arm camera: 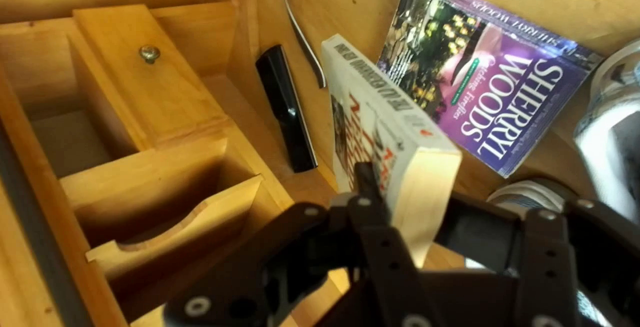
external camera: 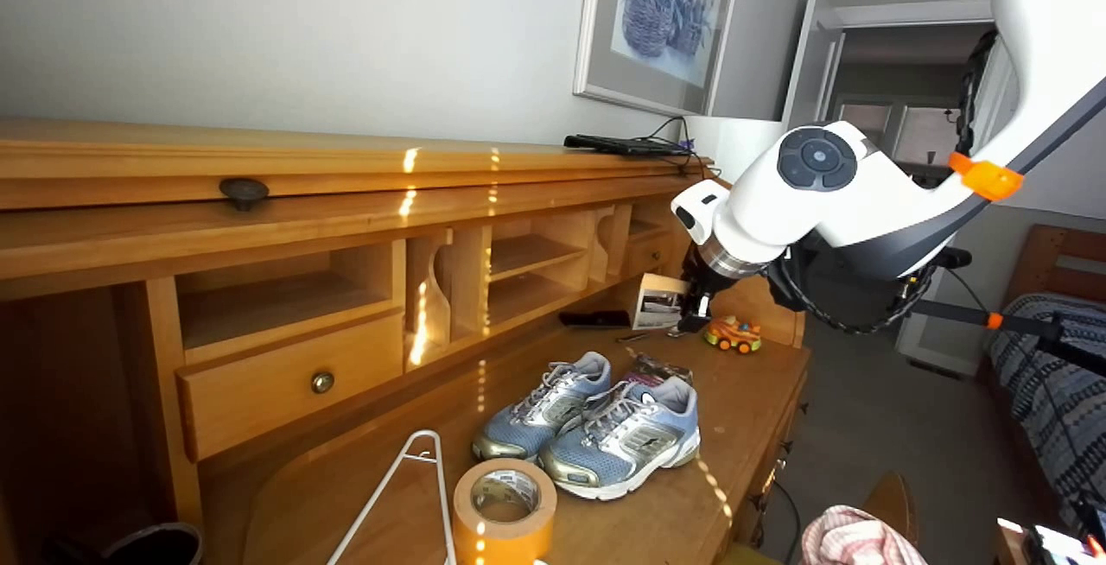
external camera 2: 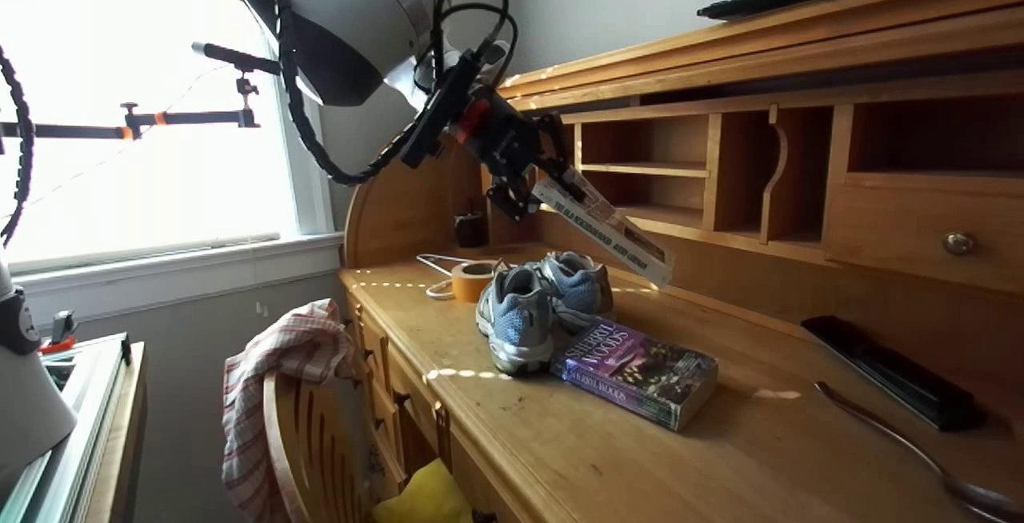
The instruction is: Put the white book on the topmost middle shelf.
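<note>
My gripper (arm camera: 416,194) is shut on the white book (arm camera: 372,102), with one finger against each cover. The book is tilted, held above the desk. In an exterior view, its printed spine slopes down from the gripper (external camera 2: 548,193); the white book (external camera 2: 604,229) is above and behind the sneakers there. In an exterior view, the gripper (external camera: 696,313) and white book (external camera: 660,306) are at the desk's far end. The topmost middle shelf is a thin wooden board between two uprights, in both exterior views (external camera: 529,254) (external camera 2: 646,169). The book is outside that compartment. I cannot make out this shelf in the wrist view.
Grey-blue sneakers (external camera 2: 516,315) and a purple book (external camera 2: 640,371) lie on the desk. Orange tape (external camera: 504,513), a white hanger (external camera: 370,504), a toy car (external camera: 733,334), a black object (external camera 2: 892,371) and a spoon (external camera 2: 896,439) are also there. Curved dividers (external camera 2: 774,171) flank the middle compartment.
</note>
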